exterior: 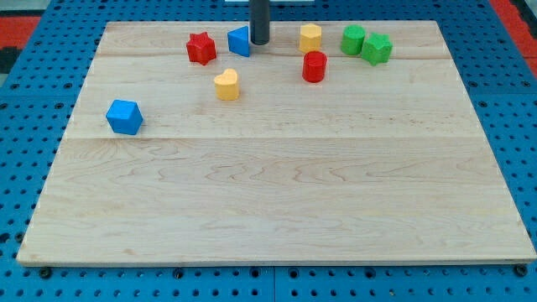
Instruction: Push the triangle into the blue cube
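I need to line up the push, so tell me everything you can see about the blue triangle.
The blue triangle is a small, solid-looking blue block lying flat near the board's top edge. My tip stands right against its right side. The red star sits apart on its left. The blue cube lies well down-left.

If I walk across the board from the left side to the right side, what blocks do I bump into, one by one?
blue cube → red star → yellow heart → blue triangle, with my tip touching its right side → yellow hexagon → red cylinder → green cylinder → green star
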{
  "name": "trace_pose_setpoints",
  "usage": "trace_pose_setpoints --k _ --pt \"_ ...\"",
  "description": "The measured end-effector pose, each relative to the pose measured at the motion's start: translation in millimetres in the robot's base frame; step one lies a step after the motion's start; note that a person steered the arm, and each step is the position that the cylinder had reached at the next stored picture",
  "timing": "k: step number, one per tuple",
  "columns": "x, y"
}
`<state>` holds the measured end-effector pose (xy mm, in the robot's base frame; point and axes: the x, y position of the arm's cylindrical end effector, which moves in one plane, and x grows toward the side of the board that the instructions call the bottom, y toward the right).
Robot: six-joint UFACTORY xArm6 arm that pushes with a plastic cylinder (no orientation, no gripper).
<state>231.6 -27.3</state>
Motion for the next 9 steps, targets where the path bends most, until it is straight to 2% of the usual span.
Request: trace_pose_setpoints --k 2,3,5,6,7,8,9 --pt "-21.6 -21.8" --pt "-4.8 -33.8" --pt "73.0 -47.7" --pt "96.5 -78.9" --pt "104.4 -176.7" --pt "102.8 -180.0" --pt "67.0 -236.2"
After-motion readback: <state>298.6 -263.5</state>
